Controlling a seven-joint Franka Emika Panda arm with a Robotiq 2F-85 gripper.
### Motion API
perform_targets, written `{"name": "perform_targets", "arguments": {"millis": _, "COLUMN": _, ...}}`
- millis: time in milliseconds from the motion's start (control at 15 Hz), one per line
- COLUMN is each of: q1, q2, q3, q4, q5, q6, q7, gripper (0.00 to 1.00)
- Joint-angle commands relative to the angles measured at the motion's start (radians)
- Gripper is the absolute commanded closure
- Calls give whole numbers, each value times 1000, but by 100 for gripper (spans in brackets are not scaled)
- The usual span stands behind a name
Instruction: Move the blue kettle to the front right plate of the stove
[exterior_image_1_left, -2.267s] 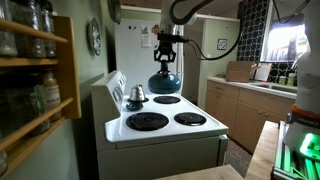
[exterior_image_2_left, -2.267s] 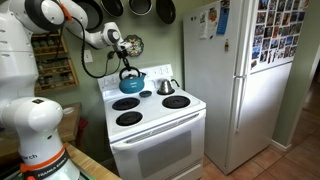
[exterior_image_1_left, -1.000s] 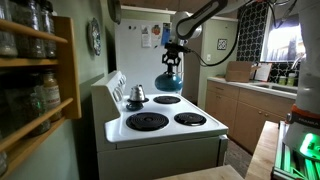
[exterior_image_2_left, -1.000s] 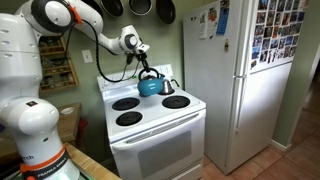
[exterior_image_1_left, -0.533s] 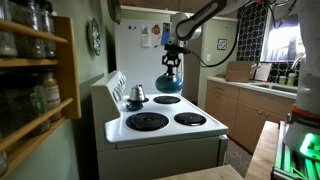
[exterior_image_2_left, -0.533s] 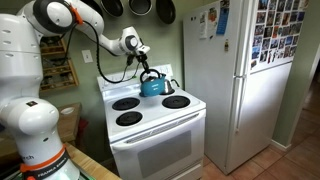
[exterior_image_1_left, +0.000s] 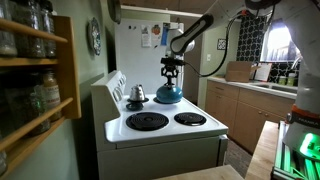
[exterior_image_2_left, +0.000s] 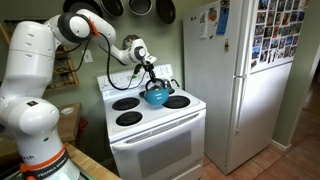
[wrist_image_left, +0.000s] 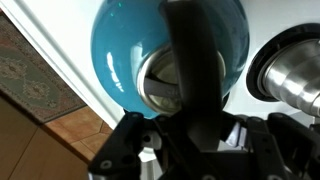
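Note:
The blue kettle (exterior_image_1_left: 167, 96) is at the front right plate of the white stove (exterior_image_1_left: 170, 133), low over it or resting on it; I cannot tell which. My gripper (exterior_image_1_left: 168, 68) is shut on its black handle from above. In an exterior view the blue kettle (exterior_image_2_left: 156, 97) is beside the front right plate (exterior_image_2_left: 178, 101), with my gripper (exterior_image_2_left: 150, 73) above it. In the wrist view the blue kettle (wrist_image_left: 125, 40) fills the top, and my gripper (wrist_image_left: 190, 125) clamps the black handle (wrist_image_left: 190, 55).
A silver kettle (exterior_image_1_left: 136, 94) stands on the back right plate, close behind the blue one; it also shows in the other views (exterior_image_2_left: 170, 85) (wrist_image_left: 295, 70). The bare plates (exterior_image_1_left: 147, 121) (exterior_image_1_left: 190, 119) lie on the stove's left half. A fridge (exterior_image_2_left: 235, 85) stands beside the stove.
The gripper carried the blue kettle from higher above the stove and lowered it to the front right plate. The silver kettle has not moved.

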Motion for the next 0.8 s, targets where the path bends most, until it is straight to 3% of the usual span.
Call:
{"name": "perform_targets", "arguments": {"millis": 0, "q1": 25, "q2": 84, "q3": -55, "q4": 142, "q5": -19, "q6": -8, "q7": 75, "gripper": 98}}
{"name": "perform_targets", "arguments": {"millis": 267, "q1": 20, "q2": 167, "q3": -78, "q4": 250, "q5": 11, "q6": -1, "q7": 120, "gripper": 98}}
{"name": "perform_targets", "arguments": {"millis": 733, "q1": 27, "q2": 318, "q3": -149, "q4": 425, "q5": -4, "q6": 42, "q7": 309, "gripper": 98}}
